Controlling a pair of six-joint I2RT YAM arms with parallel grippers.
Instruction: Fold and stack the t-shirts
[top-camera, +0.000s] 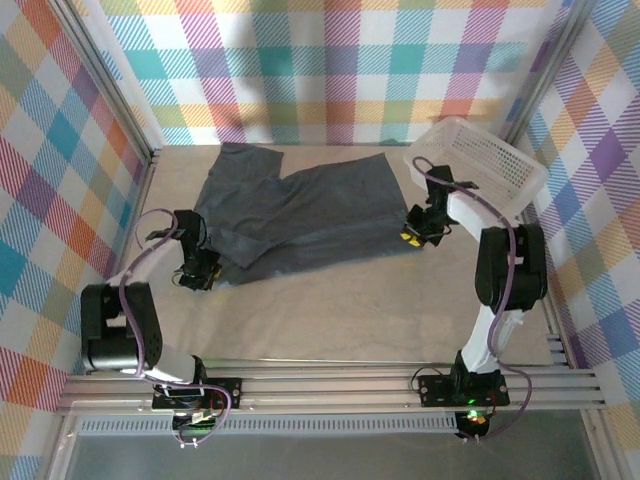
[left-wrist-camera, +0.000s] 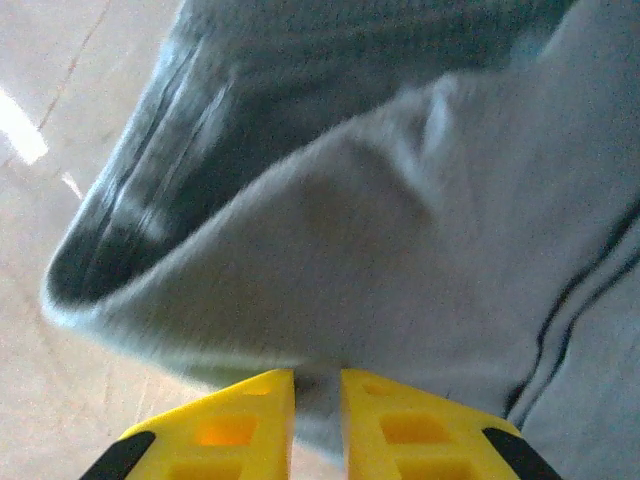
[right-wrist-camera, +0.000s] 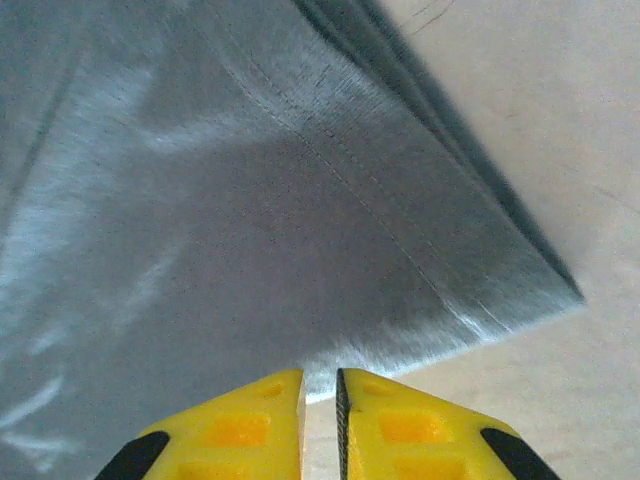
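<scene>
one dark slate blue-grey t-shirt, spread out and creased on the table, lying toward 12 o'clock from my bases. one white lattice basket, at 2 o'clock, just beside the shirt. my left gripper, at the shirt's 8 o'clock corner: yellow fingers nearly together, a fold of fabric pinched between them. my right gripper, at the shirt's 4 o'clock corner: fingers a sliver apart, the hem edge caught in the slit.
</scene>
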